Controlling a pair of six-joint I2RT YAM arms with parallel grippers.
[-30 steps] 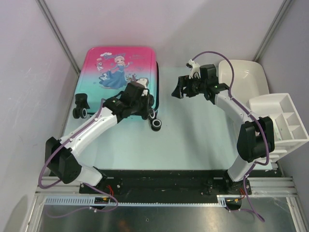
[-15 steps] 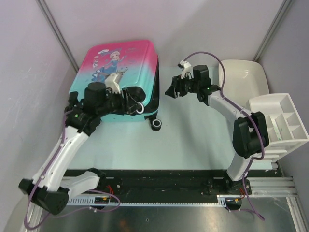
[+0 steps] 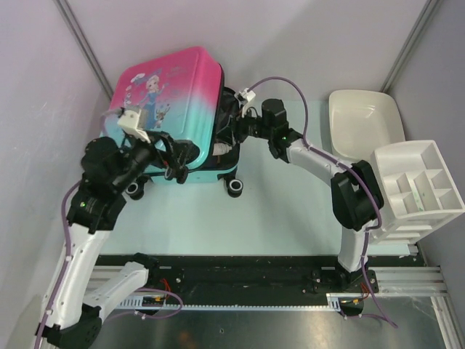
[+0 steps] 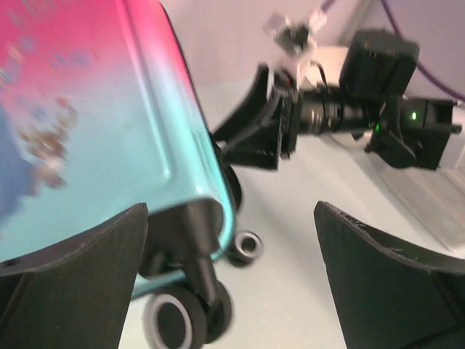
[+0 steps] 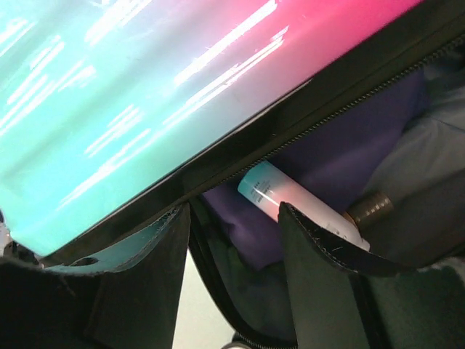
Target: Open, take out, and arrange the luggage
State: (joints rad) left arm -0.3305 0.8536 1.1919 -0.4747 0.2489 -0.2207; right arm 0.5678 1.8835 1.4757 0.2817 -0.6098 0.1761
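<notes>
As it gapes: one luggage (image 3: 171, 102) | one tub (image 3: 363, 123) | one organiser (image 3: 418, 190)

No legible text anywhere. Lettering on luggage (image 3: 171, 94) print too small; tube (image 5: 290, 200) label possibly printed, blurred.

Inside the part-open luggage (image 5: 145, 94) a pale tube (image 5: 298, 207) lies on purple cloth (image 5: 349, 138)

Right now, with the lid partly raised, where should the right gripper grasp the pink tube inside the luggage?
Grip the tube across its middle, entering from the open zipper side where the right gripper faces it. It lies slanted under the low lid, so come in flat.
</notes>
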